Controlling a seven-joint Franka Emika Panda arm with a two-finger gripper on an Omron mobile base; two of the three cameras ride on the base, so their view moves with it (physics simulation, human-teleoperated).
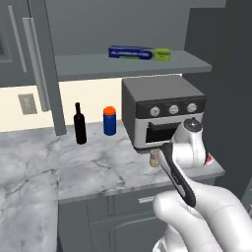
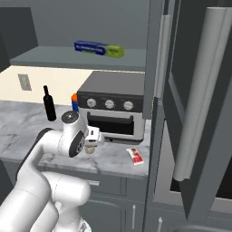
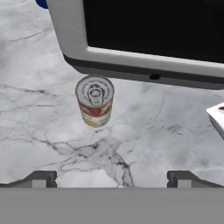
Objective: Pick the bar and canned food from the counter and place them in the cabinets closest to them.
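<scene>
The canned food [image 3: 95,100] stands upright on the marble counter [image 3: 166,140], just in front of the toaster oven's door. My gripper [image 3: 113,179] hangs above and a little in front of it, open, with nothing between its fingers. From the right base view, the gripper [image 2: 93,138] sits directly over the can [image 2: 90,149]. The bar [image 2: 135,155], a red-and-white packet, lies flat to the can's right near the counter's front edge; its corner [image 3: 217,117] shows in the hand view. My arm covers part of the can [image 1: 154,160]. The cabinets' shelf [image 1: 128,66] is open above.
A toaster oven [image 1: 162,110] stands behind the can. A dark bottle [image 1: 79,125] and a blue cylinder with an orange lid [image 1: 110,120] stand to its left. A blue-and-green box [image 1: 139,52] lies on the shelf. Open cabinet doors [image 2: 199,113] hang on the right.
</scene>
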